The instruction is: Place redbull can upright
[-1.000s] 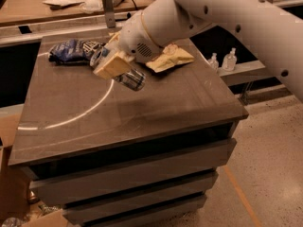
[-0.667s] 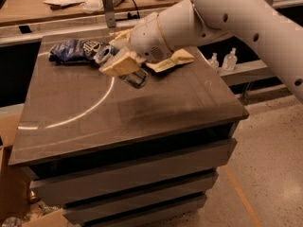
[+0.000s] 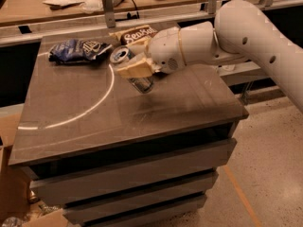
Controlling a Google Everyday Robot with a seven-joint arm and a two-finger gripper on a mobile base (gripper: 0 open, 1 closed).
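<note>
A dark blue snack bag (image 3: 78, 50) lies at the table's (image 3: 94, 122) back left corner. Near the middle of the back edge, the gripper's (image 3: 129, 70) tan fingers (image 3: 137, 68) pinch the redbull can (image 3: 121, 56), which is tilted with its top leaning left. Behind it, a chip bag (image 3: 138, 33) reads "Sensi…". The white arm (image 3: 246, 37) reaches in level from over the right edge.

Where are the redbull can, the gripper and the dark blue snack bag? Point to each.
redbull can (image 3: 121, 55), camera view, its silver top.
gripper (image 3: 129, 70), camera view, between its fingertips, shut on the can above the table (image 3: 94, 122).
dark blue snack bag (image 3: 75, 50), camera view, the bag's middle.
</note>
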